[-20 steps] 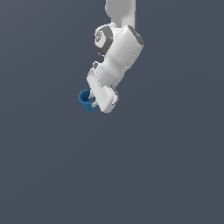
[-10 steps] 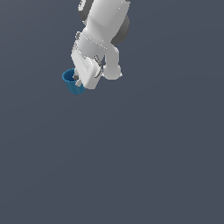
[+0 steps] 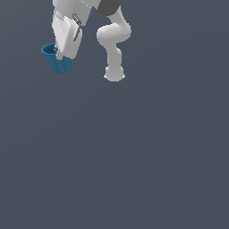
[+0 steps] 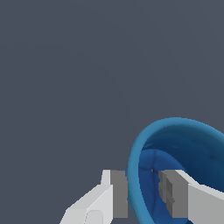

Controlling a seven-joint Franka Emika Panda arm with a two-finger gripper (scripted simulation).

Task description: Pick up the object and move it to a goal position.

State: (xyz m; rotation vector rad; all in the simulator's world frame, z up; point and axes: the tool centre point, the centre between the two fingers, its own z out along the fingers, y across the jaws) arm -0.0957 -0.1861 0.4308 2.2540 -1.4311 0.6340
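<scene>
The object, a small blue cup [image 3: 58, 63] with a lighter rim, hangs slightly tilted at the exterior view's upper left, held up off the grey ground. My gripper [image 3: 58, 54] comes down onto its rim from above. In the wrist view the cup [image 4: 188, 144] opens toward the camera, and my gripper [image 4: 142, 192] is shut on its wall: one finger [image 4: 118, 194] presses the outside, the other finger [image 4: 173, 194] sits inside the cup. The inside of the cup's base shows in the wrist view.
My own white arm links and base [image 3: 114, 53] stand just toward the exterior view's right of the cup. Plain dark grey ground [image 3: 134, 156] fills everything else in view.
The gripper has carried the cup toward the exterior view's left and upward. The arm has swung with it, and its lower links and base now show.
</scene>
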